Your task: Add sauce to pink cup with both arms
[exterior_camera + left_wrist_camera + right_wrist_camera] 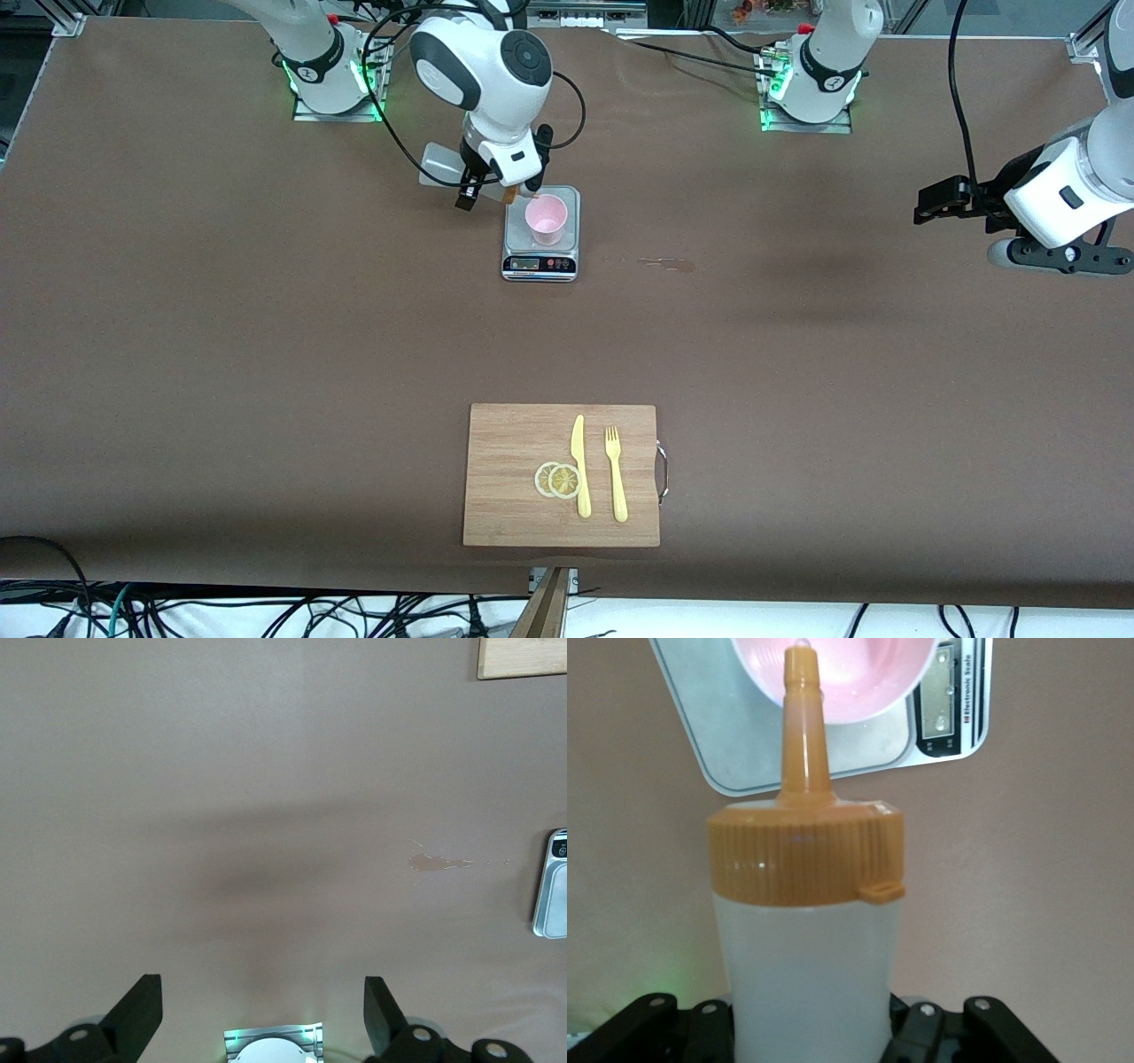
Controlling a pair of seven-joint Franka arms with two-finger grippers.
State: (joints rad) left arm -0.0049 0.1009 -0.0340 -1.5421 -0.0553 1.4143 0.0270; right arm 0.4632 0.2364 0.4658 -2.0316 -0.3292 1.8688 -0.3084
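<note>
clamping the sauce [806,957] tilted with its orange nozzle over the pink cup [546,219] on the scale [541,257], the right gripper [485,182] has closed jaws, while the left gripper [261,1005] waits with jaws open over bare surface [266,354] toward its own end.

Right arm: reaches out from its base, wrist bent down, right gripper [496,186] clamped on the sauce [806,930], which is tipped over, nozzle over the pink cup [545,218].
Left arm: waits raised at its own end of the table; left gripper [263,1014] spread wide, holding nothing.
</note>
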